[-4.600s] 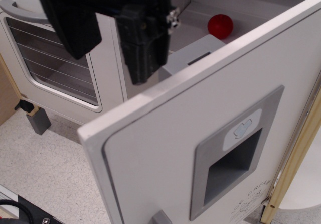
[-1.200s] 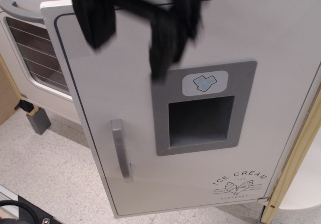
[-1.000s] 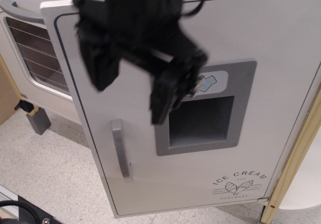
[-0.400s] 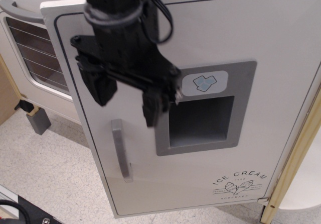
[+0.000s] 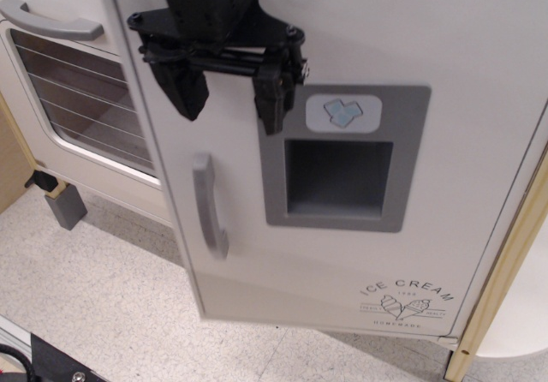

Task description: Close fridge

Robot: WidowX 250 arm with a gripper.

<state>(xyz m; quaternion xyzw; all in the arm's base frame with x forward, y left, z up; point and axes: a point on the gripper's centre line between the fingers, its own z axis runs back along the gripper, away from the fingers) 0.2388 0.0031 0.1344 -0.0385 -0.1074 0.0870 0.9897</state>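
Across the centre and right of the view stands the fridge (image 5: 342,142), its tall white door facing the camera and filling most of the frame. Door face carries a grey recessed dispenser panel (image 5: 342,161) right of centre, a grey vertical handle (image 5: 208,204) near the left edge, and an "ICE CREAM" logo (image 5: 408,298) at the lower right. Whether the door sits fully flush with the cabinet cannot be told from this angle.

Tool (image 5: 229,86): black, in front of the upper left of the door, fingers pointing down and spread apart, nothing between them. Its right finger (image 5: 272,95) overlaps the top left corner of the dispenser panel; contact with the door cannot be confirmed.

Left of the fridge: white oven door (image 5: 77,99) with barred window and horizontal grey handle (image 5: 51,22). Speckled floor (image 5: 94,296) lies below.
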